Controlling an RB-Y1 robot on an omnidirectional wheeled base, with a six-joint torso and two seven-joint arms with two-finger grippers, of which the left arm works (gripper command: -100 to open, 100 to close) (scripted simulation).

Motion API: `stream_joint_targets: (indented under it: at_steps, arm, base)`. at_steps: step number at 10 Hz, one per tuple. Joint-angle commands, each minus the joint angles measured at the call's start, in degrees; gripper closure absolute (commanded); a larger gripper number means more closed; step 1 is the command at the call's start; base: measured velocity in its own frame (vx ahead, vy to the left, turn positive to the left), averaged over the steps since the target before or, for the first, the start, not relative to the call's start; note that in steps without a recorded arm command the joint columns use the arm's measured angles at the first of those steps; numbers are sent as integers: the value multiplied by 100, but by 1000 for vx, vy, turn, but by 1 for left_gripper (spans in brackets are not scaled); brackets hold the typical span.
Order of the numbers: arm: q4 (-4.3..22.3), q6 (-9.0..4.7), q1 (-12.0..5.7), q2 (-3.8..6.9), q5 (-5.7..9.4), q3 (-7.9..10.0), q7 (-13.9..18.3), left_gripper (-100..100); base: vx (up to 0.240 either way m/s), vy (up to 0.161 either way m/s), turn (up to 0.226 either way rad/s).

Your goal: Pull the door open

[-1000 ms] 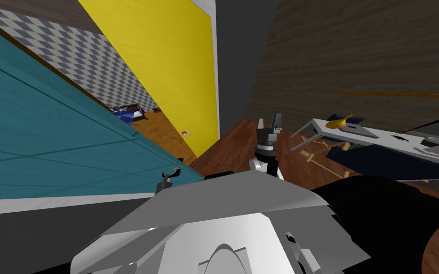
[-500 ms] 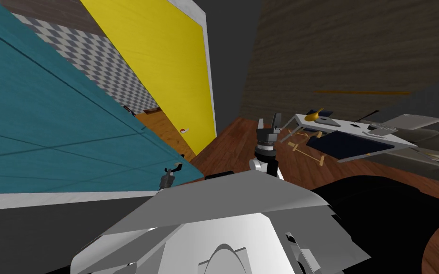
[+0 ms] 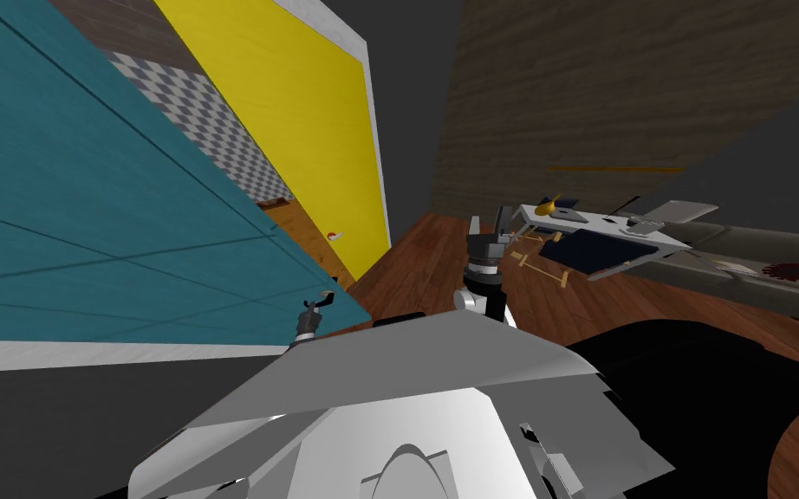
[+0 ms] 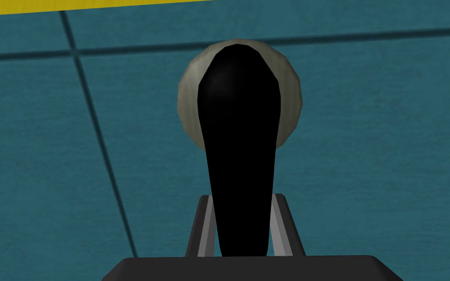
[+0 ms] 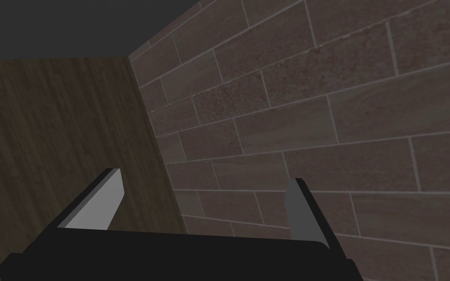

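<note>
Our left gripper is pinching the black lever handle on the teal panelled door; our right gripper hangs out front, spread wide.

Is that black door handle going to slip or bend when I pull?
Probably stiff: the handle is a thick lever on a round plate. It looks smooth and narrows toward the left gripper, so the fingers may slide off.

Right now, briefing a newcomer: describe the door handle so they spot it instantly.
Find the big teal panelled door beside the yellow panel. Near its edge, a pale round plate carries a black tapered lever, clamped in my left hand: the only black piece jutting from the teal.
</note>
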Motion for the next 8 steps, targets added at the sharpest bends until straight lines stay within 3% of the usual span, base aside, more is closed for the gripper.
stream_joint_targets:
  at_steps: [1, 4, 5, 6, 8]
  arm:
    - [105, 62, -206, -77, 24, -78, -53, 100]
    - [197, 226, -461, -127, 99, -113, -143, 100]
    - [185, 226, -461, -127, 99, -113, -143, 100]
    - [262, 344, -644, -162, 152, -138, -207, 100]
    - [329, 464, -829, -198, 207, -163, -272, 100]
  base:
    - [-136, 40, -139]
    - [-184, 51, -130]
    - [-161, 27, -46]
    - [-192, 52, -87]
    - [-230, 60, -172]
